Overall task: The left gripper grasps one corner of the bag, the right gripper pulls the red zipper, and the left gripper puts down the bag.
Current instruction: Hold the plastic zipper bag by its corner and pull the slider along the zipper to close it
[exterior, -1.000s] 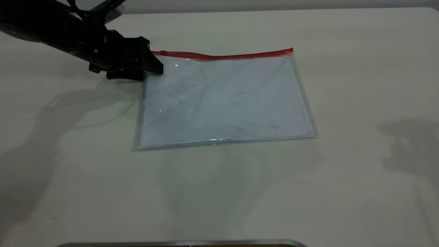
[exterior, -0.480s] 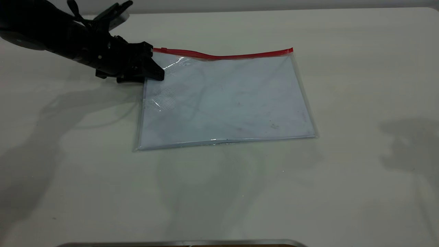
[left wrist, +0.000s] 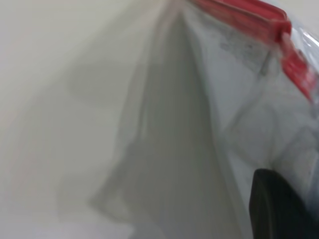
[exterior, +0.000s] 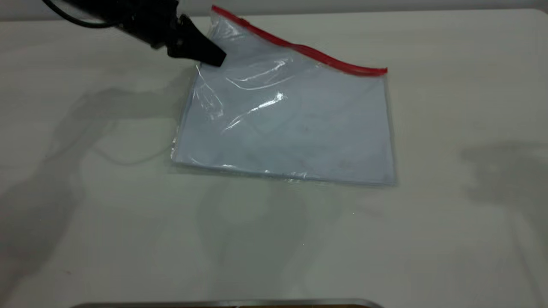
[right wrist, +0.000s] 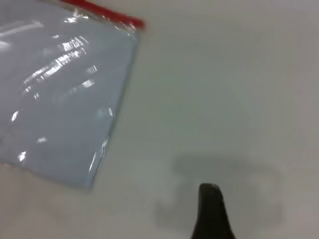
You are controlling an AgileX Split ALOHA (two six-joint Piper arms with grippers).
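while the black tapered left pincer (exterior: 214,57) pinches the clear red-zippered plastic bag's (exterior: 295,128) raised corner (exterior: 214,17), thin film could slip free; right pincer's (right wrist: 212,209) opening unclear.

The left gripper (exterior: 214,57) lifts the corner of the bag (exterior: 216,25).

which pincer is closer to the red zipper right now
Left. The left pincer grips the bag at its raised corner, right beside the red zipper. The right pincer hangs over bare table, off past the bag's other end.
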